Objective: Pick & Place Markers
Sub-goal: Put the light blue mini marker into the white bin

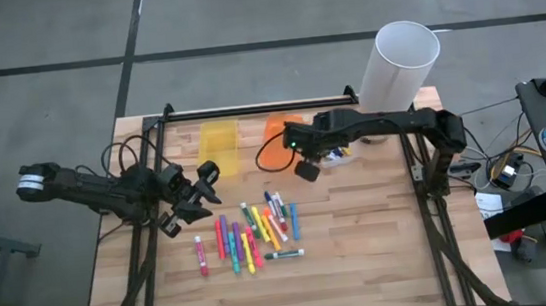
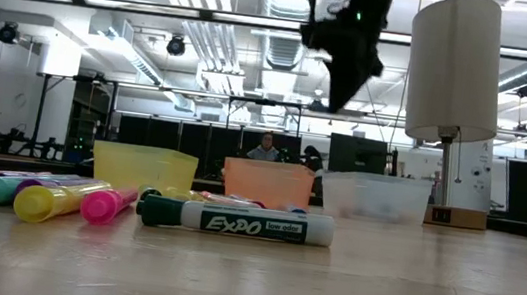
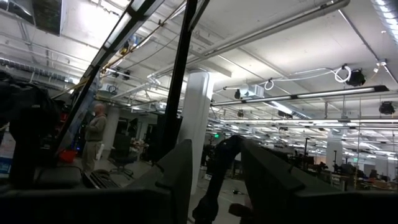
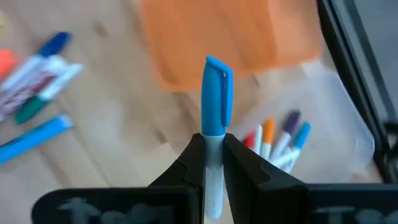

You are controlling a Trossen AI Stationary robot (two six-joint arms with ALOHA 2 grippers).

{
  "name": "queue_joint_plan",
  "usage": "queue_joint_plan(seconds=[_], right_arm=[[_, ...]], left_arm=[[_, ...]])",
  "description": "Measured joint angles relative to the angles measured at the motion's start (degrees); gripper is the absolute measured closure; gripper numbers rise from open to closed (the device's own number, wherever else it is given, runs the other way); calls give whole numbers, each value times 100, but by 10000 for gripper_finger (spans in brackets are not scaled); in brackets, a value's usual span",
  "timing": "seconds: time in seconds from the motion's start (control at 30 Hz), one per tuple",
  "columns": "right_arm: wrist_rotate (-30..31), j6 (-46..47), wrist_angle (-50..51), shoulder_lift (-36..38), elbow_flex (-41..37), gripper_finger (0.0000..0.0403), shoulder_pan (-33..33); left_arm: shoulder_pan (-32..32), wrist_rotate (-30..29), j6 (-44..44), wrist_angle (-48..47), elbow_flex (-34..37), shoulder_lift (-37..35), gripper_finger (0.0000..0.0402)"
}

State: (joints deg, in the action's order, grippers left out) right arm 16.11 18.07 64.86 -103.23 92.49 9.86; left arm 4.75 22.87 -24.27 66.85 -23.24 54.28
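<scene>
Several coloured markers (image 1: 251,233) lie flat in a loose group mid-table, with a white dry-erase marker (image 2: 234,222) nearest in the low view. My right gripper (image 1: 307,169) hangs above the table beside the orange bin (image 1: 277,132). It is shut on a marker with a blue cap (image 4: 217,93). Other markers (image 4: 277,138) lie in the clear bin (image 4: 348,118) below it. My left gripper (image 1: 196,192) is open and empty left of the marker group; its wrist view looks up into the room. My right gripper (image 4: 213,140) pinches the marker by its white barrel (image 4: 213,144), just behind the blue cap, between the two fingers. The marker runs along the fingers and its capped end sticks out past their tips. It is lifted clear, over the edge between the orange and clear bins.
A yellow bin (image 1: 218,138), the orange bin and the clear bin (image 1: 351,152) stand in a row at the far side. A tall white cylinder (image 1: 400,60) stands at the far right corner. A black rail (image 1: 259,107) runs along the far edge. A person (image 2: 264,148) is in the room behind.
</scene>
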Motion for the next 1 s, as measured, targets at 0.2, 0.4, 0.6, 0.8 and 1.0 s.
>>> queue_joint_plan(seconds=[0.2,0.4,0.6,0.8,1.0], right_arm=[[222,341,-50,1,-457,374,442],[254,386,-237,-1,-894,374,960],[254,385,-781,-2,-1361,374,1355],[211,459,-1407,-5,-1843,374,1687],[204,683,-1633,-8,-2251,374,1843]], left_arm=[[0,0,0,15,0,0,268],[0,0,2,15,0,0,268],[0,0,2,15,0,0,268],[0,0,2,14,0,0,268],[0,0,2,15,0,0,268]])
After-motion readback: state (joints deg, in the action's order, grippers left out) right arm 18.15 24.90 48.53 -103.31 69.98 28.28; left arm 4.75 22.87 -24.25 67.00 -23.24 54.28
